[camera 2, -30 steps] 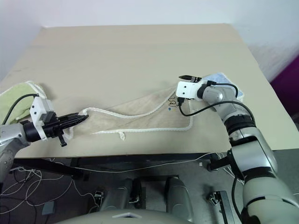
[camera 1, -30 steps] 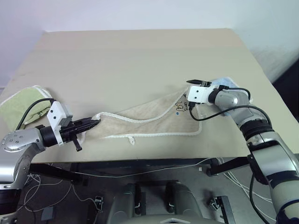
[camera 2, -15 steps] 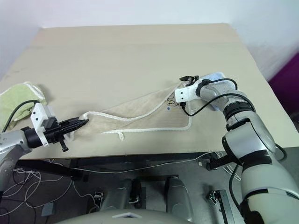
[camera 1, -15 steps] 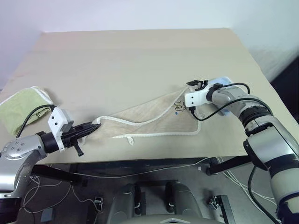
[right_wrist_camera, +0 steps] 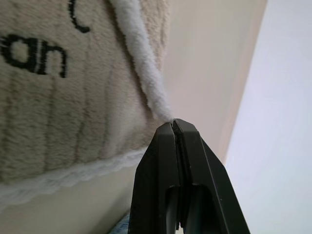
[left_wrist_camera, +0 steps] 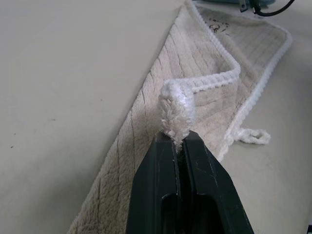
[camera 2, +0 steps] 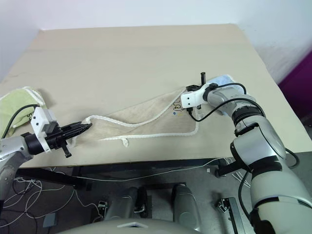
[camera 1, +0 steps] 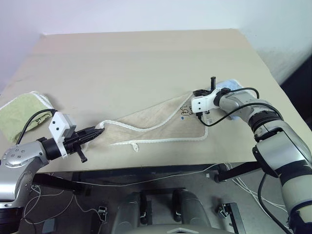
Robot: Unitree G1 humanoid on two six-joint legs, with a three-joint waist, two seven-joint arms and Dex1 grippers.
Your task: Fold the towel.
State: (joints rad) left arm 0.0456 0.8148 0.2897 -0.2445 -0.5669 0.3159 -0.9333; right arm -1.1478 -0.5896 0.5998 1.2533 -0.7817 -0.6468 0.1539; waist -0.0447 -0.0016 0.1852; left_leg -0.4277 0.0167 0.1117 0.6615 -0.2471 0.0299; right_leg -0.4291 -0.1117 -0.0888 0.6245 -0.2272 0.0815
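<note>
The beige towel lies stretched across the front of the table, its white edging partly folded over and dark handwriting near its right corner. My left gripper is shut on the towel's left corner; in the left wrist view the fingertips pinch a bunched tip of white edging. My right gripper is at the towel's far right corner, beside the handwriting. In the right wrist view its fingers are shut, and the white edging runs straight into their tips.
A light green towel lies at the table's left edge, behind my left arm. A light blue towel sits under my right forearm near the right edge. The table's front edge runs just below the beige towel.
My right gripper has rolled at the wrist and closed its fingers at the towel's right corner. The left gripper kept its hold on the left corner.
</note>
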